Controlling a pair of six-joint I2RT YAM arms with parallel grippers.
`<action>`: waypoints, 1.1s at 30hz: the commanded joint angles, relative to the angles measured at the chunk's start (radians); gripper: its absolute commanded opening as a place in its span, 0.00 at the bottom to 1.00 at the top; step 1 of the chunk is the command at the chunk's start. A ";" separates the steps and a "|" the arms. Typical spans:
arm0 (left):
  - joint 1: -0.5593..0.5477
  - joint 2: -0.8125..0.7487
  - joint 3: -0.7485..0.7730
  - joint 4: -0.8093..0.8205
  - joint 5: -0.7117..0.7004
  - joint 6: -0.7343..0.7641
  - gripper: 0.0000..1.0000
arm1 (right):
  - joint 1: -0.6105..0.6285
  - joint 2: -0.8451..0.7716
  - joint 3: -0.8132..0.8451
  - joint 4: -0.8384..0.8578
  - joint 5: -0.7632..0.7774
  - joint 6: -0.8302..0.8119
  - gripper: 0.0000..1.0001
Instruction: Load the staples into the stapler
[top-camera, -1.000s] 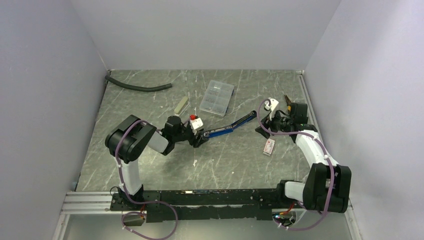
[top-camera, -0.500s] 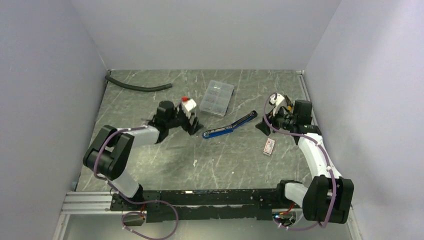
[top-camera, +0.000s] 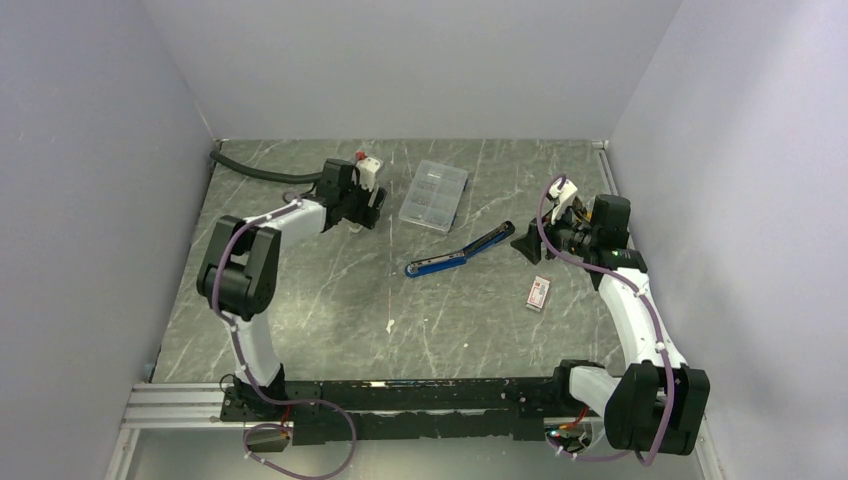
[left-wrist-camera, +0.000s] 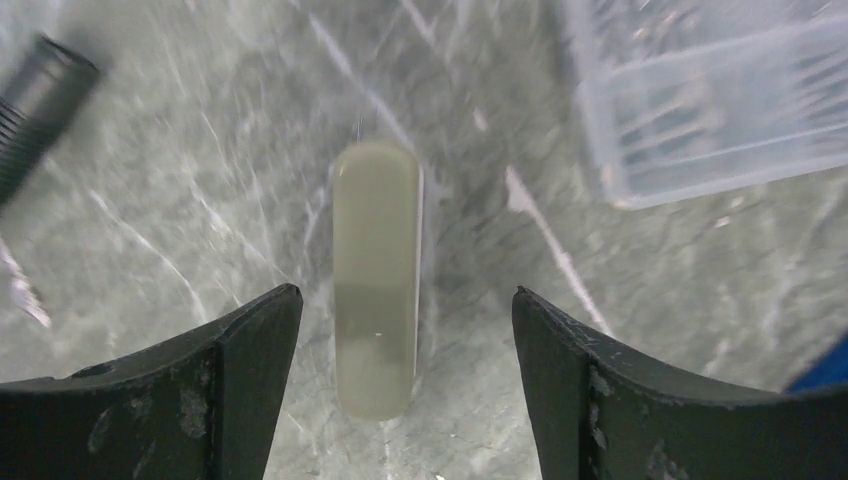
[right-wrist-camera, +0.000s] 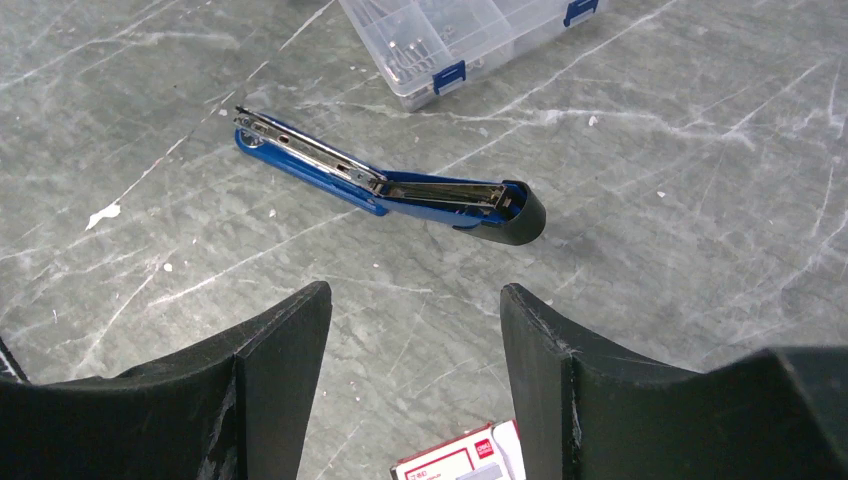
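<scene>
The blue stapler (top-camera: 460, 252) lies flipped open on the table, its metal channel facing up; it also shows in the right wrist view (right-wrist-camera: 385, 185). The small white box with a red end (top-camera: 539, 293) lies to the stapler's right, and its corner shows low in the right wrist view (right-wrist-camera: 465, 460). No staple strips show. My right gripper (top-camera: 524, 243) is open and empty, near the stapler's black end (right-wrist-camera: 415, 290). My left gripper (top-camera: 366, 212) is open at the far left, over a pale beige bar (left-wrist-camera: 375, 280) lying between its fingers (left-wrist-camera: 405, 292).
A clear compartment case (top-camera: 434, 195) of small parts lies beyond the stapler; it also shows in the left wrist view (left-wrist-camera: 700, 100) and the right wrist view (right-wrist-camera: 460, 35). A black hose (top-camera: 265, 172) lies at the far left corner. Walls close in three sides.
My left arm swung from the stapler's near end out to the far left, over the beige bar. My right gripper rose a little. The stapler stayed put.
</scene>
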 joint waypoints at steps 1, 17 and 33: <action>0.010 0.077 0.099 -0.140 -0.039 -0.006 0.80 | 0.001 -0.022 -0.002 0.041 -0.019 0.009 0.66; 0.016 0.150 0.151 -0.086 -0.050 -0.027 0.73 | 0.000 0.004 0.004 0.005 -0.065 -0.024 0.64; 0.021 0.137 0.151 -0.050 0.044 -0.005 0.09 | 0.001 0.011 0.006 -0.006 -0.076 -0.046 0.63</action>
